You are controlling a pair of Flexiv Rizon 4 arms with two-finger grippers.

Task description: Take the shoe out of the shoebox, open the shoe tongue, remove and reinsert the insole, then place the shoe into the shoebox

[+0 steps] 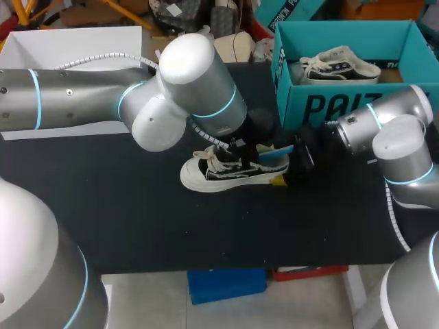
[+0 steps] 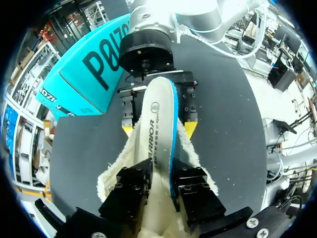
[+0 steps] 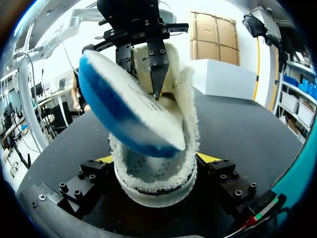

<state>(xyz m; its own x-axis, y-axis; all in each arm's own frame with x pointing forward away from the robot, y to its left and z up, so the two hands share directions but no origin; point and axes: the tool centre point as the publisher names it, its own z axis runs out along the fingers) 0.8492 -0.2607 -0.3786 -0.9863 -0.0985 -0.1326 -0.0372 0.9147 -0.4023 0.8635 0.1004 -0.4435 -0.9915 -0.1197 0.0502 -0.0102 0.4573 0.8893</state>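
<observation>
A black-and-white shoe lies on its sole on the black table, toe to the left. Its fleece lining shows in the left wrist view. My right gripper is shut on the heel, one yellow tip at each side. The insole, white on top and blue underneath, sticks out of the shoe, raised above the heel. My left gripper hangs over the shoe's opening with its black fingers close on the insole. One of its black tips shows.
The teal shoebox stands open at the back right, just behind my right gripper, with a second white shoe inside. A white box sits at the back left. Bare black tabletop lies in front of the shoe.
</observation>
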